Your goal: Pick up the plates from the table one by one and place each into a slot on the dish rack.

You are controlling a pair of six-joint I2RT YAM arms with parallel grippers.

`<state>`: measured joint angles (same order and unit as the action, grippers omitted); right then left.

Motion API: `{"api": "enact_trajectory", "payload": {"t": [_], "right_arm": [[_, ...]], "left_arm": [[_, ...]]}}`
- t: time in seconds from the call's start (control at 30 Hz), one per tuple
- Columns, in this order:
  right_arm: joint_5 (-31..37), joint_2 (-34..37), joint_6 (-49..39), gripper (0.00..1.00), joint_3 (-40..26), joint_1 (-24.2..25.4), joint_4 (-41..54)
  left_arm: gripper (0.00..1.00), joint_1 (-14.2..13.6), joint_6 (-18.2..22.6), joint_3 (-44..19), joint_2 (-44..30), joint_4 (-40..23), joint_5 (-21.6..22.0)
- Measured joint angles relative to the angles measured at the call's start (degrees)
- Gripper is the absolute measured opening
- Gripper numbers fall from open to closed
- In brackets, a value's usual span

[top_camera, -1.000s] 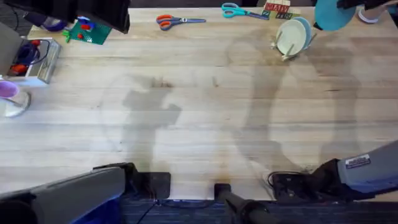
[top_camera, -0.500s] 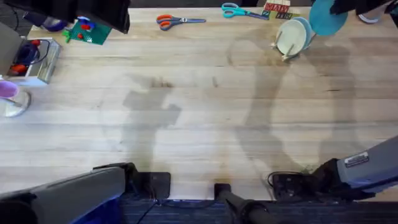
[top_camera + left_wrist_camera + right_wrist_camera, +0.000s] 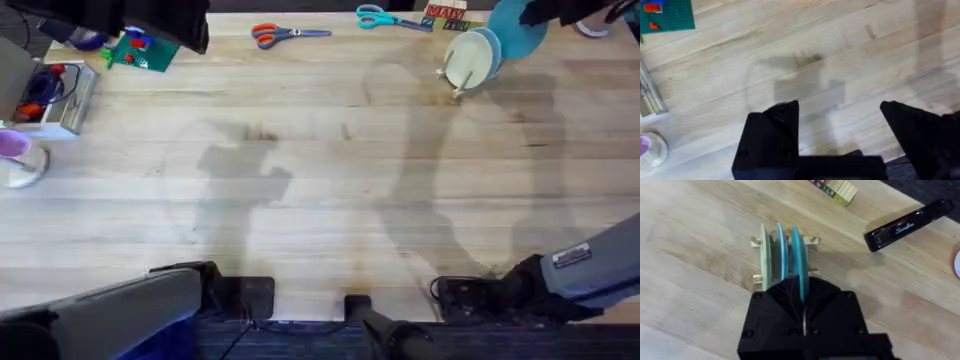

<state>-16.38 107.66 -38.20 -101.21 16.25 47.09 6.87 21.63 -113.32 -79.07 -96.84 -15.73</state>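
Two plates (image 3: 771,255) already stood in the dish rack (image 3: 758,242) at the table's (image 3: 320,200) far right; we held a cyan plate (image 3: 798,255) clamped edgewise in our right gripper (image 3: 803,311) above it. Our left gripper (image 3: 840,132) gaped, grasping nothing.

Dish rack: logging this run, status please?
Right gripper shut on cyan plate, above dish rack. Left gripper open, idle. Two plates already slotted. Stapler nearby, not blocking.

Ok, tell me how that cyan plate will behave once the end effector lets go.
The cyan plate, thin and pinched edge-on by the right end effector, looks stiff and light. Standing on edge, it could roll or tip unless the dish rack pegs catch it.
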Motion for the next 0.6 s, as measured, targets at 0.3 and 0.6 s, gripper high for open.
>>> {"api": "enact_trajectory", "payload": {"t": [0.3,0.6], "right_arm": [[0.0,0.9,0.0,0.031,0.0,0.0,-0.3],[0.0,1.5,0.0,0.031,0.0,0.0,-0.4]], "left_arm": [[0.993,0.0,0.0,0.0,0.0,0.0,0.0],[0.993,0.0,0.0,0.0,0.0,0.0,0.0]]}}
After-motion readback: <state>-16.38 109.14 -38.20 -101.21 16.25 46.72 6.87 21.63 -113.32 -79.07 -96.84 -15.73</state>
